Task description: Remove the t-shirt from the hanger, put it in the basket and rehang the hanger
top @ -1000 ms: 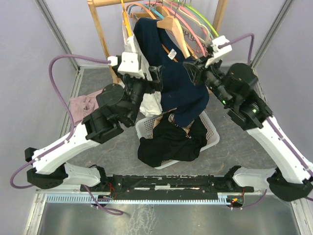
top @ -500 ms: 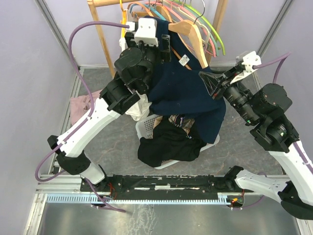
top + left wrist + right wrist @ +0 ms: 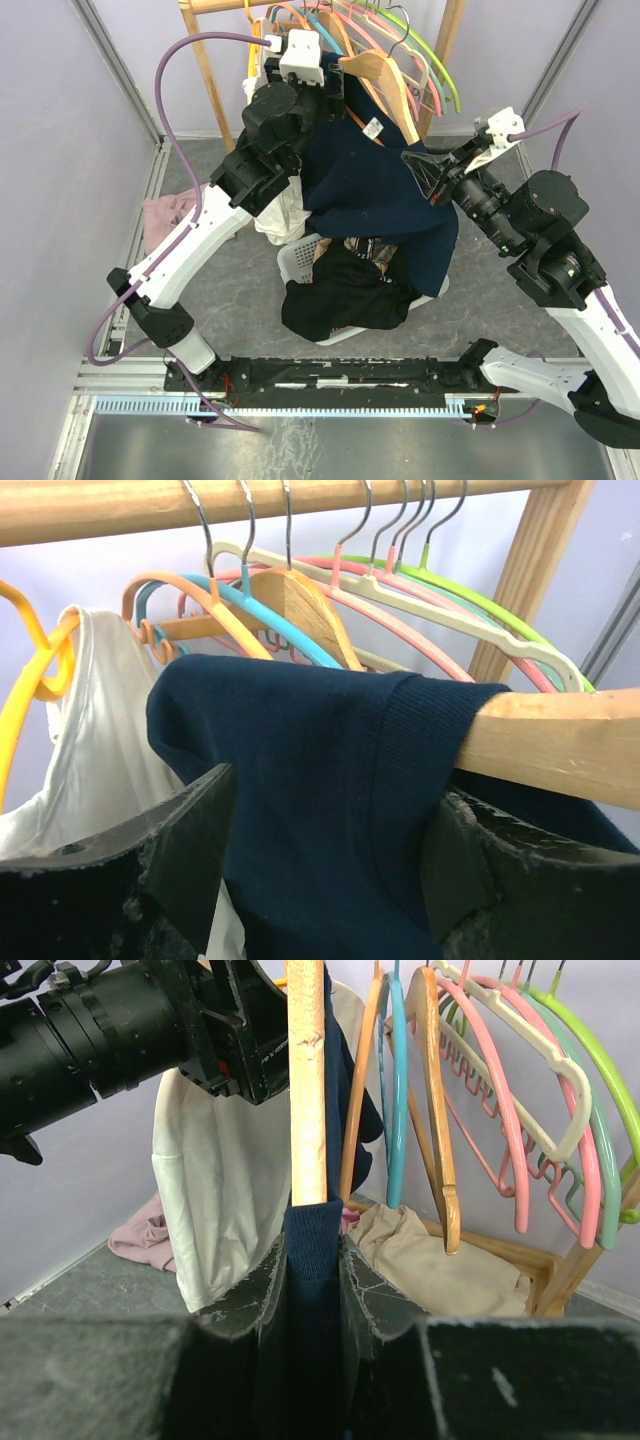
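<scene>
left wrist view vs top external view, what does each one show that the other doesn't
Only left wrist: the hooks looped over the wooden rail, and the ribbed collar of the navy t-shirt against its bare wooden hanger.
Only top external: the basket holding a black garment, a pink garment on the floor, and the right end effector at the shirt's edge.
Both: the navy t-shirt, its wooden hanger, the coloured hangers and the white garment.

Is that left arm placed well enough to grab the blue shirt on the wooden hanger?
Probably yes: the left arm holds its jaws open on either side of the navy t-shirt, with nothing between them and the cloth.
</scene>
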Controlling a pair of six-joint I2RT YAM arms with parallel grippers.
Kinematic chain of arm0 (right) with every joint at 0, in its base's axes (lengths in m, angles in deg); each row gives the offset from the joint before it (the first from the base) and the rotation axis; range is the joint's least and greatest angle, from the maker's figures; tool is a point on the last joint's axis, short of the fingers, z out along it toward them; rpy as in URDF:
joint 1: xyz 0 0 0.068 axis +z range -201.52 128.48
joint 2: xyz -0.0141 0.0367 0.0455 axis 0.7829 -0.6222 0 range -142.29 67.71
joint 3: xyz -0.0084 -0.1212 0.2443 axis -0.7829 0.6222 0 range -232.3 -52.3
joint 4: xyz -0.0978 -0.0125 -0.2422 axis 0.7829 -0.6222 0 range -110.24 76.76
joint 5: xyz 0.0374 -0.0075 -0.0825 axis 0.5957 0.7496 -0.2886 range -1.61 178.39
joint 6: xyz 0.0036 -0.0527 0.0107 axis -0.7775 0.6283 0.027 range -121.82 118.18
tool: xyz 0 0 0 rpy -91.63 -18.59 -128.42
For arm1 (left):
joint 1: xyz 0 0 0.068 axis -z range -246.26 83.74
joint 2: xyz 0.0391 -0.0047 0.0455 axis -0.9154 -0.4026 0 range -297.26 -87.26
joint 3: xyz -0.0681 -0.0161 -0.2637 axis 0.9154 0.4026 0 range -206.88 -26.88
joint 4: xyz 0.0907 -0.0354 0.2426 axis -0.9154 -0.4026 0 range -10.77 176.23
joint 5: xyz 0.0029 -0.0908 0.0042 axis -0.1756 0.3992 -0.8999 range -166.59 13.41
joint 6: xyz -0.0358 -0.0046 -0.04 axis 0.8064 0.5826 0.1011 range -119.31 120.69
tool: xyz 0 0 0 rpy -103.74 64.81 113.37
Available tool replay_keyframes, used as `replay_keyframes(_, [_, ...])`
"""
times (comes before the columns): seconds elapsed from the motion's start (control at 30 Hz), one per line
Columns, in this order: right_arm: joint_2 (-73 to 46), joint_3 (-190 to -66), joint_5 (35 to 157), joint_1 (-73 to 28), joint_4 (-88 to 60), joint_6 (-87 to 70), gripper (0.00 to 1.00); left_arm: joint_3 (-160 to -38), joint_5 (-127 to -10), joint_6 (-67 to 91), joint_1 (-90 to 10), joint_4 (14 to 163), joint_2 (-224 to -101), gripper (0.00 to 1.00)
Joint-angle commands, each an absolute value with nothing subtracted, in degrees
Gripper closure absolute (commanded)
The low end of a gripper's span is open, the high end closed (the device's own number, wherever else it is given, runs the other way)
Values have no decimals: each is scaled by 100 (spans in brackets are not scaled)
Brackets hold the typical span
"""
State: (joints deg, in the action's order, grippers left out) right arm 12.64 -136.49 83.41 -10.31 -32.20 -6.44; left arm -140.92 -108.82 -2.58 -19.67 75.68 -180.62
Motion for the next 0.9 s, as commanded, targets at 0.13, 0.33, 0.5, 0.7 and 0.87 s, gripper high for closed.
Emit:
replay_keyframes(0.13, [1404,-13725,8332,-1012,-2589,-668,98,-14009,-10447,-85,-2032,7923,-17882,74])
replay_keyframes(0.33, [1247,-13687,8336,-1013,-2655,-617,98,-13943,-9929,-125,-2035,8084,-17719,97])
replay_keyframes(0.5, [1150,-13514,8375,-1011,-2609,-577,98,-14247,-9347,-208,-2031,8047,-17619,97])
replay_keyframes(0.7, [986,-13355,8321,-1011,-2572,-556,98,-14585,-8333,-127,-2036,7904,-17530,97])
replay_keyframes(0.87, [955,-13168,8266,-1013,-2450,-551,98,-14614,-7692,1,-2031,7909,-17460,97])
